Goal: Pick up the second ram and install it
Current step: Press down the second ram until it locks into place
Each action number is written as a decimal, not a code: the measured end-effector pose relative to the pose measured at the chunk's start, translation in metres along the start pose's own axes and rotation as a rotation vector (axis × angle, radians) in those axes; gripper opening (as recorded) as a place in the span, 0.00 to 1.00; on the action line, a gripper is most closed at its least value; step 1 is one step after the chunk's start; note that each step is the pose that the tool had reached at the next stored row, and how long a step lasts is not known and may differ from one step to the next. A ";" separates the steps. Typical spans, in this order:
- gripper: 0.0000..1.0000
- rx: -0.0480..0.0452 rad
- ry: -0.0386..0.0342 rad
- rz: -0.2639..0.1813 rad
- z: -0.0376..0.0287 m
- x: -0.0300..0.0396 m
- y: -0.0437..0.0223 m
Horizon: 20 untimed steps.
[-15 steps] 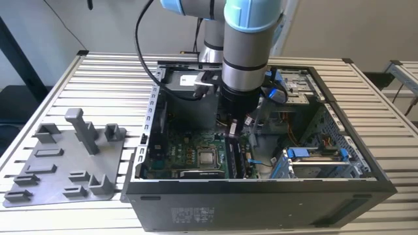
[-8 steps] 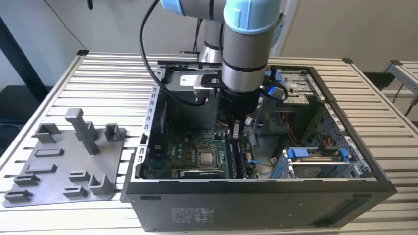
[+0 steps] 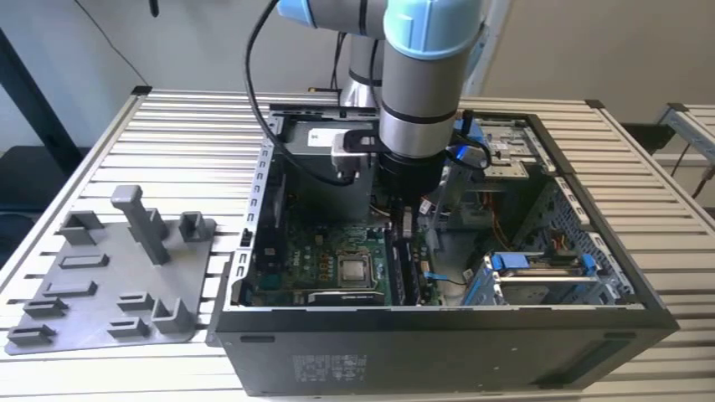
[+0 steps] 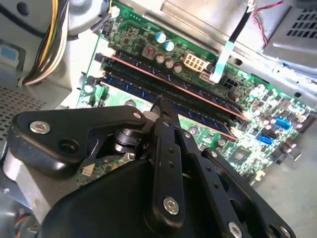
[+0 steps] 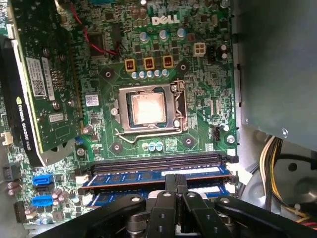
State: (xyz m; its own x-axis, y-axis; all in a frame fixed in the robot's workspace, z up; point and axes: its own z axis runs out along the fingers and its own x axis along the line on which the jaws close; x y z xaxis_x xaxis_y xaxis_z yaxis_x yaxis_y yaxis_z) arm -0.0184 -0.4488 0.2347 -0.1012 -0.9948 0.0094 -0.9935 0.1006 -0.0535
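1. The claw [image 5: 177, 184] was down inside the case [image 3: 447, 343], and its two fingers looked pressed together.
2. The ram [image 5: 129, 177] stood on its edge in a slot on the green board [image 5: 198, 99], with the fingertips at its top edge, near the middle.
3. It looked light, thin and stiff, and I think it could break if bent.
4. The best place to hold it seemed to be the flat sides, near the middle.

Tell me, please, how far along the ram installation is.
Done: one memory stick sits in its motherboard slot. In hand: the gripper is down on the second ram, which stands in the neighbouring slot. Left: the pictures do not confirm that it is fully seated.
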 end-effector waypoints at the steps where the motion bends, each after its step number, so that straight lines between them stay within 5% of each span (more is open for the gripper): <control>1: 0.11 -0.0045 0.0007 -0.010 0.0003 0.0000 0.0000; 6: 0.11 -0.0085 0.0023 -0.053 0.0006 0.0011 -0.0001; 14: 0.11 -0.0091 0.0025 -0.052 0.0016 0.0163 -0.0029; 20: 0.11 -0.0092 0.0030 -0.049 0.0103 0.0168 -0.0026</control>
State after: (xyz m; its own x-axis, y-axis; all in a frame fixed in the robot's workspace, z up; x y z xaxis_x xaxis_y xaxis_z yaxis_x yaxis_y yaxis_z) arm -0.0170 -0.4659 0.2248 -0.0527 -0.9985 0.0148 -0.9977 0.0520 -0.0436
